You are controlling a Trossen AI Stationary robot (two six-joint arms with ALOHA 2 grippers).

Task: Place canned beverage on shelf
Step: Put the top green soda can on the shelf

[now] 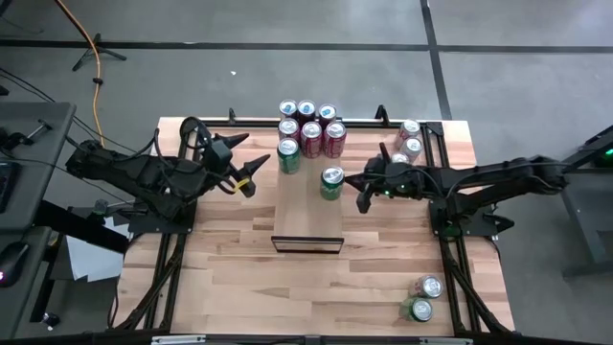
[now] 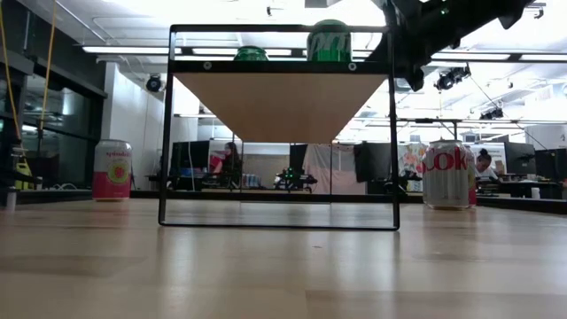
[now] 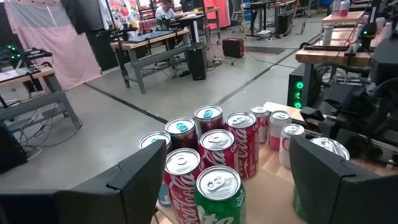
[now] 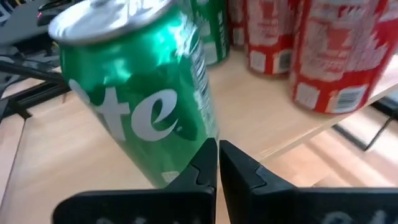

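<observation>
1. Green can (image 1: pixel 331 182) stands upright on the shelf (image 1: pixel 305 216), toward the shelf's right long edge and in its far half; the low view shows it as the taller green top (image 2: pixel 330 42) on the raised board
2. Right gripper (image 1: pixel 364 195) sits just beside that can on its right-hand side, not around it. In the right wrist view the two fingertips (image 4: pixel 217 163) are pressed together with no gap and nothing between them; the can's green wall (image 4: pixel 143 106) fills the view just beyond the tips. Clenched on nothing, can released
3. Left gripper (image 1: pixel 251 178) hangs off the shelf's left side, near a second green can (image 1: pixel 288 155) at the shelf's far left corner. Its fingers (image 3: pixel 134 180) stand wide apart in the left wrist view, empty
4. Far end of the shelf is crowded: a cluster of red cans (image 1: pixel 310 128) in two rows, close behind both green cans
5. Near half of the shelf is bare wood down to the dark frame (image 1: pixel 306 243) at the short end. Open board also lies between the two green cans
6. Off the shelf: cans near the table's right rear edge (image 1: pixel 410 139), two more at the right front corner (image 1: pixel 423 297). The tabletop (image 1: pixel 239 278) in front of the frame is bare planks
</observation>
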